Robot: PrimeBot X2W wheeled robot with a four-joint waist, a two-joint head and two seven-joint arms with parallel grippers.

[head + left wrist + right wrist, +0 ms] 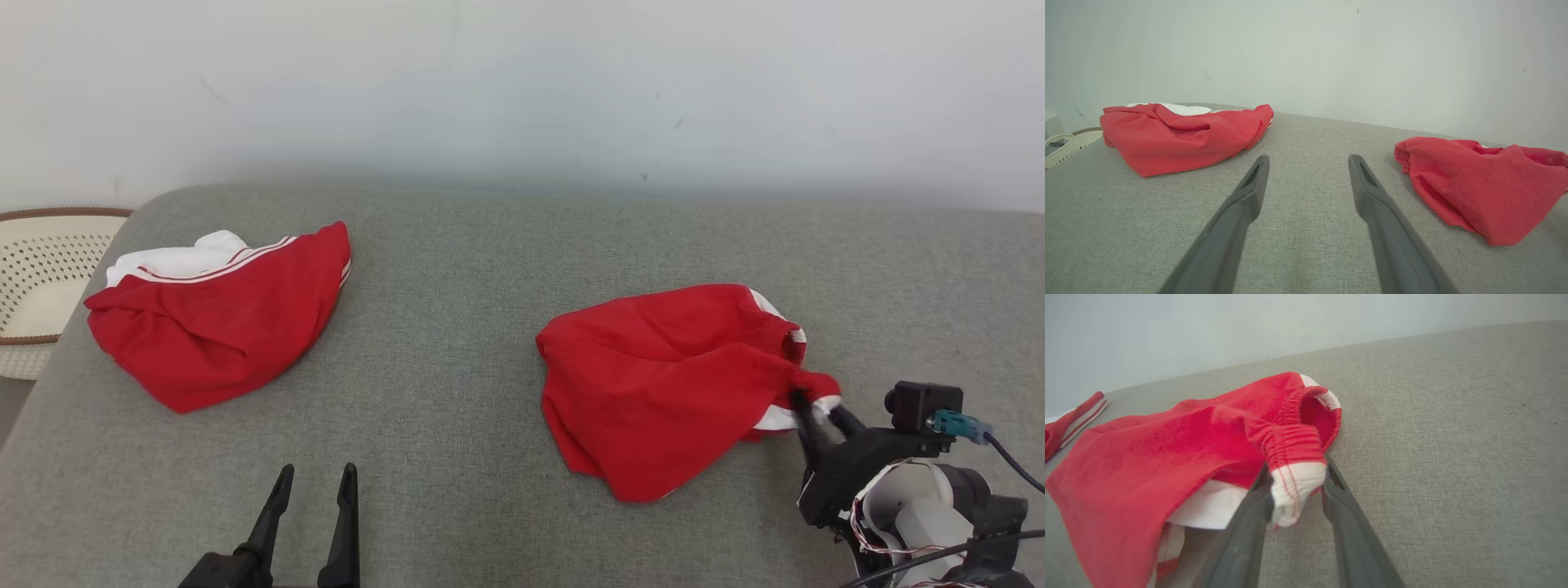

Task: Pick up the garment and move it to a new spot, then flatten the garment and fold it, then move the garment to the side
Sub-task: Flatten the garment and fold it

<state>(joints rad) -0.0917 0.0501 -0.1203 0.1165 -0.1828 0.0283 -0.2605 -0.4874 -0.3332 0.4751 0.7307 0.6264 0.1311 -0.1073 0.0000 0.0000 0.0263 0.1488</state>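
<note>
The garment (653,384) lies crumpled at the right of the grey cushion (457,269), with its waistband between the fingers of the right gripper (815,404); I cannot tell if they pinch it. The left gripper (317,474) hovers near left, spread and empty. The relocating step seems about done; flattening likely needs both grippers on the hem.

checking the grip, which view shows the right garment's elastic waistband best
Right wrist view: the waistband is close up, gathers clear, between the fingers of the right gripper. Head view has it small; left wrist view, a far red rim.
</note>
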